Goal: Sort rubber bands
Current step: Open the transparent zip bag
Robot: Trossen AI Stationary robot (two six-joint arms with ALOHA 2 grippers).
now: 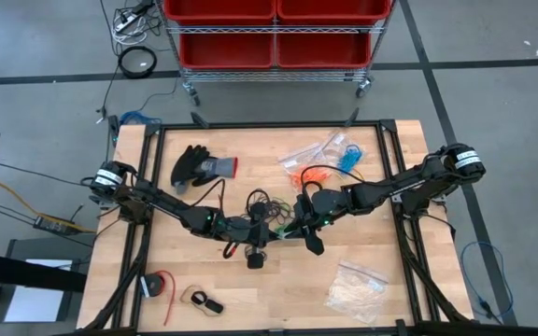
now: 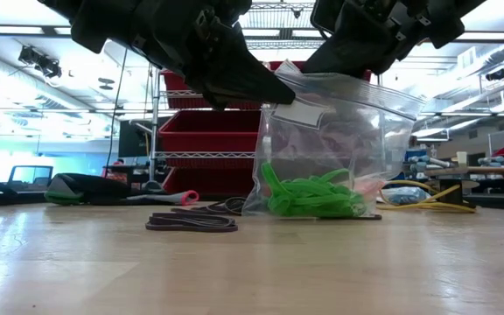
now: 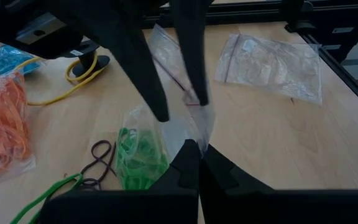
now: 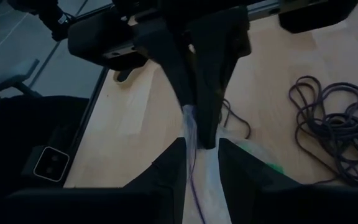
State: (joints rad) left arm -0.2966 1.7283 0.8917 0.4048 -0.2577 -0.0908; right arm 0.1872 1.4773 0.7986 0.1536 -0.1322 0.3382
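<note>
both hands meet mid-counter on the clear bag of green rubber bands: left hand pressed together pinching its rim, right hand part open at the rim next to it, likely to hold the mouth up, with loose black bands just beside.

No readable text or labels anywhere.

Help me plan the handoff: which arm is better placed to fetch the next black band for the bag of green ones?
Probably the right. The left gripper is shut on the bag rim, holding it upright; the right gripper also meets that rim, and the black bands lie beside it.
</note>
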